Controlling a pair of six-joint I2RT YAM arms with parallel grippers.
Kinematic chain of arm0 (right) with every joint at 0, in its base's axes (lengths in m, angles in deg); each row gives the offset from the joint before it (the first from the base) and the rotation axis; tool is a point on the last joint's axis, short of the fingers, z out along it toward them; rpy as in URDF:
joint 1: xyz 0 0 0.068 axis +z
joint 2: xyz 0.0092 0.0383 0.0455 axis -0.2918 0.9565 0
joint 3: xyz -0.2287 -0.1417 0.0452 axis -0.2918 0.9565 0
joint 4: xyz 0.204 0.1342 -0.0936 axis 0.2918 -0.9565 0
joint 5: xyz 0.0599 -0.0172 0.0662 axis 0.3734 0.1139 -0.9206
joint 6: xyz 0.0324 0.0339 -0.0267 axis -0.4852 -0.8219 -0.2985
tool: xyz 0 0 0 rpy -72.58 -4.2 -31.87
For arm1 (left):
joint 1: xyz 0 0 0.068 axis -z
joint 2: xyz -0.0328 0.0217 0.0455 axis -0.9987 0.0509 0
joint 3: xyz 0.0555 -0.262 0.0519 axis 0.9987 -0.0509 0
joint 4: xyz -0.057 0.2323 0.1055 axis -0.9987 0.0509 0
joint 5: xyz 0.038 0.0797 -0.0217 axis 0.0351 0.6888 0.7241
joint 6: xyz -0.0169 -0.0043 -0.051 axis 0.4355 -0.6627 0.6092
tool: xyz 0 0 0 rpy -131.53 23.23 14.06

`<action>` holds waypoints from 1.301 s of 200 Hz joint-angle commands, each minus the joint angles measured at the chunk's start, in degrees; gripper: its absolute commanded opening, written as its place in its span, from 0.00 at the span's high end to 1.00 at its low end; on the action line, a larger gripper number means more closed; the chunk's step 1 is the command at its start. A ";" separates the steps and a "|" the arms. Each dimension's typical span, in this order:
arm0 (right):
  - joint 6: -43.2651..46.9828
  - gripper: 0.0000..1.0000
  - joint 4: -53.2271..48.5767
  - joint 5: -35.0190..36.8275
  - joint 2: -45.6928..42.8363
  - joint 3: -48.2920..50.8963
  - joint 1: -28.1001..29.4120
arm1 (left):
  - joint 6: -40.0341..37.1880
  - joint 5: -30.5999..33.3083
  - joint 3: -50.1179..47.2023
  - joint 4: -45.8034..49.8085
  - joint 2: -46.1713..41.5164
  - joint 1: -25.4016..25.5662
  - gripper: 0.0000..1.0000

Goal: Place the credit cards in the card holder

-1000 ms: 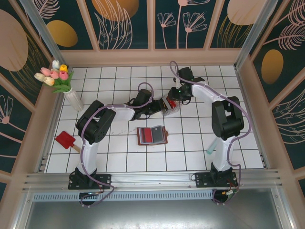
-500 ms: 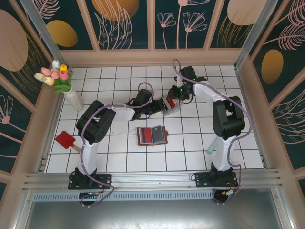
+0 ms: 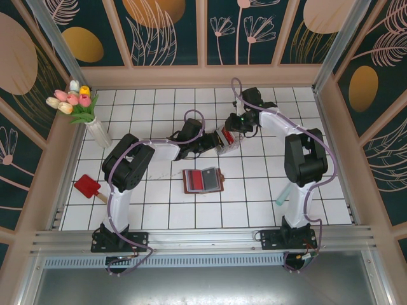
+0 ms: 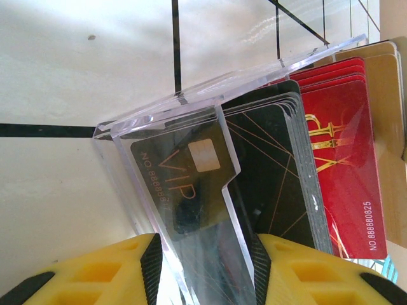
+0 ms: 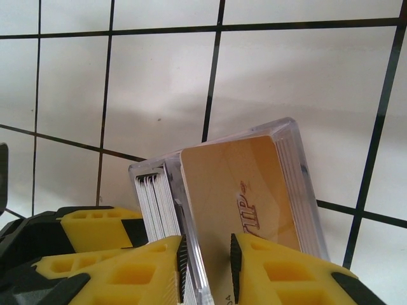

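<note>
White tiled table [image 3: 318, 190]; both arms reach to the upper centre of the top view. Card holder [image 3: 202, 180] lies open and flat just below centre, reddish inner slots up, apart from both grippers. Clear card box [image 3: 225, 140] sits tilted between the two grippers, above and right of the holder. Left gripper [image 4: 206, 254]: clamped on a clear wall of the box, yellow pads on either side. Inside the box, black VIP cards [image 4: 267, 165] sit next to red cards [image 4: 343, 159]. Right gripper [image 5: 208, 254]: jaws narrow, straddling the tan-orange card [image 5: 241, 190] and the thin clear wall beside it. Pads are still apart, not yet gripping a card.
</note>
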 commanded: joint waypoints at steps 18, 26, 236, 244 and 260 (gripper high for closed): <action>-0.68 0.76 -0.17 -0.94 -2.86 -0.35 -0.24 | -1.14 0.21 -1.32 4.36 0.70 -0.08 0.56; -0.70 0.76 -0.11 -1.02 -2.90 -0.25 -0.25 | -1.17 0.12 -1.32 4.43 0.77 -0.04 0.56; 0.90 0.66 -1.65 0.82 0.90 -2.22 0.90 | -1.15 -0.05 -1.17 4.30 1.04 -0.07 0.56; 0.77 0.67 -1.55 0.70 0.38 -2.16 0.88 | -1.17 -0.03 -1.23 4.28 1.04 -0.04 0.56; 0.62 0.70 -1.49 0.56 -0.32 -1.99 0.89 | -1.09 -0.05 -1.28 4.20 1.04 -0.02 0.57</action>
